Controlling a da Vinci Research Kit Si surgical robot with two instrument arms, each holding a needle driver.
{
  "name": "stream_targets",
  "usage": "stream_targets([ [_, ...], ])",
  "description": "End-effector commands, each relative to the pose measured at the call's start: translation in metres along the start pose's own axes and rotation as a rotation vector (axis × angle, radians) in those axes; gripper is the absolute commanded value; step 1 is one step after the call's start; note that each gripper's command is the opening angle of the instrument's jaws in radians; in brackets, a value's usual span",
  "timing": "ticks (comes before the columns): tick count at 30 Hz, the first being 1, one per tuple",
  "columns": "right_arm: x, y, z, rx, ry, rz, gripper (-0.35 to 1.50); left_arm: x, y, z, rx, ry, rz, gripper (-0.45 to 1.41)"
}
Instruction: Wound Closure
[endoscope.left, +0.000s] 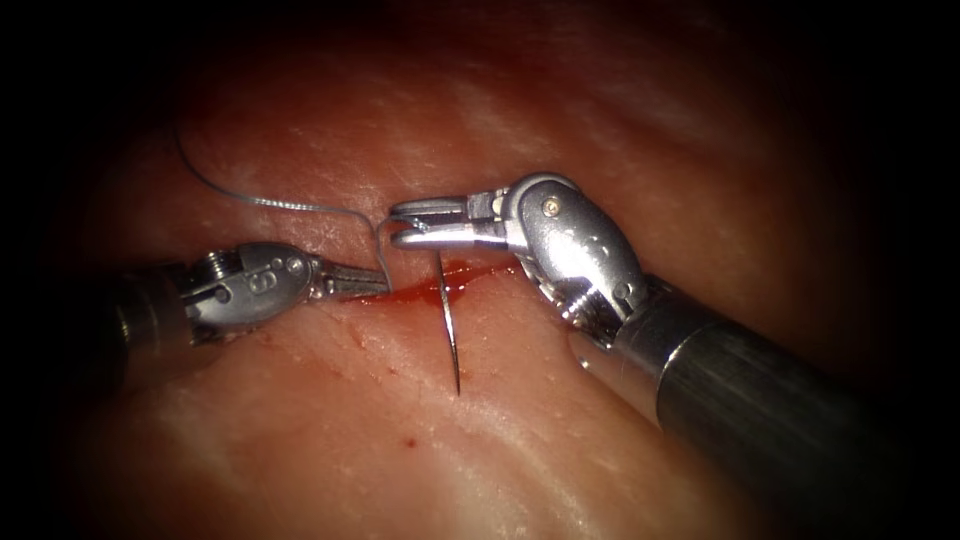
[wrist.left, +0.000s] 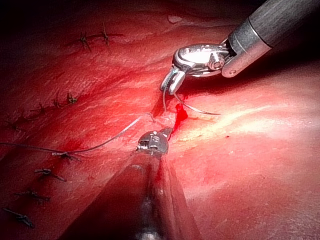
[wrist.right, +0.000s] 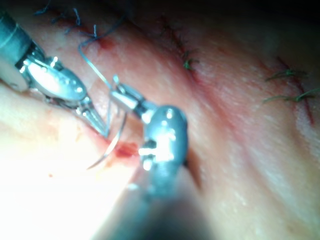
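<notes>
**2 tools at the cut, the needle hanging from the right one**

Both tools meet over the cut near the middle of the tissue. The right arm's tool comes in from the right, and its jaws are clamped together on the needle near its thread end. From that grip the needle curves down, away from the jaws, across the red fluid in the cut; its sharp tip lies against the tissue on the near side of the cut, and whether it pierces the surface cannot be told. The left arm's tool lies on the left, jaws together, with its tip at the left end of the cut, just beside and below the right tool's jaws. The thread runs from the needle's held end, bends down by the left tool's tip, then sweeps away toward the tissue's far left edge. Whether the left jaws pinch the thread or the tissue cannot be told. In the left wrist view, 3 rows of finished stitches lie well apart from both tools
</notes>
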Motion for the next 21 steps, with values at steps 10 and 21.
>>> stream_targets([
  [10,-0.0002,0.0016,0.0007,-0.003,-0.002,-0.109,-0.35,-0.0016,-0.0022,0.0016,-0.011,-0.02,0.017,-0.45],
  [21,-0.0017,0.0046,0.0021,-0.047,0.005,-0.212,-0.35,-0.0022,-0.0027,0.0017,-0.013,-0.022,0.011,-0.45],
])
